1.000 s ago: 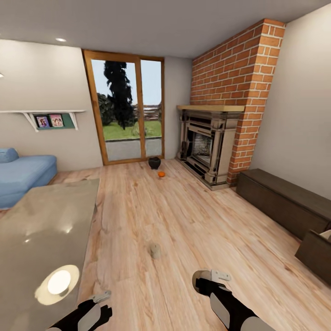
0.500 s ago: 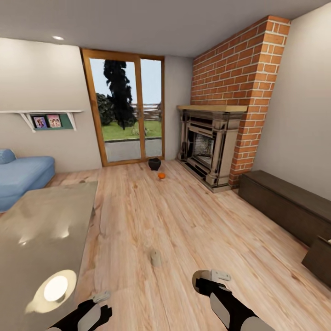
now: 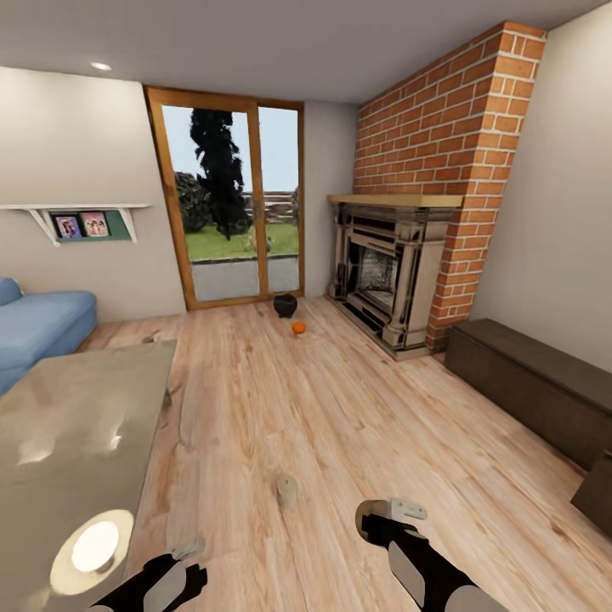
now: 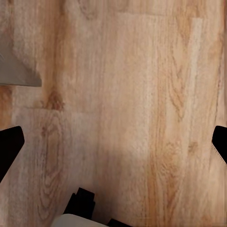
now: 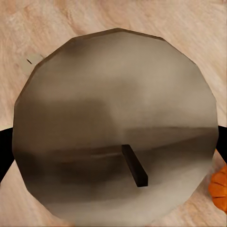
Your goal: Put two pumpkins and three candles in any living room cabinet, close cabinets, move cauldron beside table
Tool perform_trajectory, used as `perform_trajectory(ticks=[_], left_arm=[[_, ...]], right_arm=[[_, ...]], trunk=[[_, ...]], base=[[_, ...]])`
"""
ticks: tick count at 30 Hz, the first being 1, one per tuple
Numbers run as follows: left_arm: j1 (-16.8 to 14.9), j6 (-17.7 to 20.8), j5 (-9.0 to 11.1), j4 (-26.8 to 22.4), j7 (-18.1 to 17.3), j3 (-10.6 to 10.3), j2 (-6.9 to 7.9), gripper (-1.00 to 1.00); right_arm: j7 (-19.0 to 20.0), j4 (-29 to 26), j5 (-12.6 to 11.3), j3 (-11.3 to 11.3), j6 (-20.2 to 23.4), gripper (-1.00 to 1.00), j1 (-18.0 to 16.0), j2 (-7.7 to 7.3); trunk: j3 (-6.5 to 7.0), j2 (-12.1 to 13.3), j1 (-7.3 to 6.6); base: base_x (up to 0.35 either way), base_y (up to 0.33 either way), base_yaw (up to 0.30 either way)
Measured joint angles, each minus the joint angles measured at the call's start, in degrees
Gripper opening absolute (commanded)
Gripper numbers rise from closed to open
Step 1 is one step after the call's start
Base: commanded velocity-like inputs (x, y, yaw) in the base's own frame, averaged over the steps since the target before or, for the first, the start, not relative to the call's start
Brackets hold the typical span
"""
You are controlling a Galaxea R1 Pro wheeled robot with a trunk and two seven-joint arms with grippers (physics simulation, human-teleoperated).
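Watching from the living-room floor, robot facing the fireplace end.

Right gripper (image 3: 380,520): pinched on a held candle (image 5: 113,137), fingers on either side of its thick body; the wrist view looks down on the cream top and dark wick. Left gripper (image 3: 177,568): spread wide, nothing between the fingers, bare floor (image 4: 123,94) below it, just off the near corner of the table (image 3: 76,425).

Progress, as I judge it: early.
- One candle in hand, not yet stowed.
- A floor candle (image 3: 287,490) stands upright on the boards, near the robot and between the two arms' lines. Can't place the third.
- A far pumpkin (image 3: 297,326) sits on the floor close to the cauldron (image 3: 286,303), both at the foot of the glass door (image 3: 229,204), well apart from the table.
- An orange ribbed edge, a near pumpkin (image 5: 220,189), shows on the floor beside the held candle in the right wrist view.
- The cabinet (image 3: 527,374) along the right wall looks shut. A second dark unit (image 3: 597,493) shows at the right edge; can't tell if a drawer is out.
- Left to do: all five items in, drawers shut, cauldron carried over to the table.

Surroundings: brick fireplace (image 3: 382,272) in the far corner, blue sofa (image 3: 42,327) beyond the table, wall shelf (image 3: 76,217) with photos. Open floor to the cabinet; the floor candle is the one thing the base could knock.
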Motion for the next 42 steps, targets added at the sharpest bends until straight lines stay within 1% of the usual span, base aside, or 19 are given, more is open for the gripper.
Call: perform_trajectory(ticks=[18,29,42], left_arm=[[0.0,0.02,-0.03,0.0,0.0,0.0,-0.02,1.0],[0.0,0.0,-0.03,-0.01,0.03,0.0,-0.09,1.0],[0.0,0.0,-0.03,0.0,0.04,0.0,-0.09,1.0]], right_arm=[[0.01,-0.02,0.06,0.01,0.0,-1.0,-0.02,0.0],[0.01,-0.02,0.07,0.01,0.0,-1.0,-0.02,0.0],[0.0,-0.01,0.03,0.01,0.0,-1.0,0.0,0.0]], trunk=[[0.0,0.0,0.01],[0.0,0.0,0.0],[0.0,0.0,0.0]], base=[[0.135,0.094,0.0],[0.19,0.072,0.0],[0.252,0.059,0.0]])
